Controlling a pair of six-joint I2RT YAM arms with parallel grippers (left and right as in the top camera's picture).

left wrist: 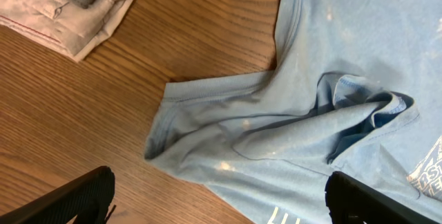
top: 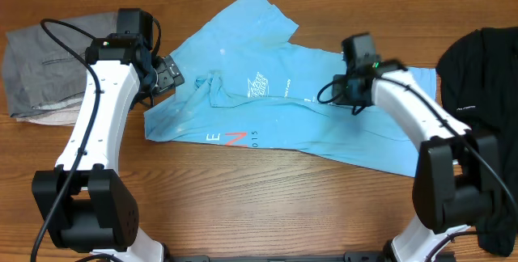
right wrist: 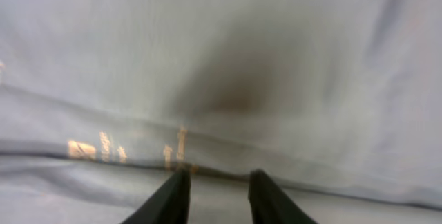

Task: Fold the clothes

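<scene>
Blue and soft, the light blue short-sleeved cotton T-shirt (top: 267,108) lies on the brown wooden table (top: 243,197), between the two arms. It is not flat yet. It sits crooked, with one corner poking up toward the far edge, and the neck part (left wrist: 373,110) is all bunched up. A white logo and some coral letters show on top.

The left gripper (top: 168,74) hangs over the left side of the shirt, just above the short sleeve (left wrist: 207,113). Its jaws are as wide as they go and hold nothing. The right gripper (right wrist: 215,179) is down low on the right side of the shirt, very close to the cloth. Its jaws stand only a little apart, and I see no cloth pinched between them.

I think the step now is to smooth the shirt out before any fold. To do it well, each gripper should grab just one layer at an edge, like the sleeve hem, not a fat lump. Then both should pull gently away from each other so the wrinkles go flat. The bunched neck needs a tug too. Pull too fast and the whole shirt may slide.

A folded grey cloth pile (top: 48,68) sits to the left, and a black cloth (top: 486,68) to the right. The shirt should stay off both.
</scene>
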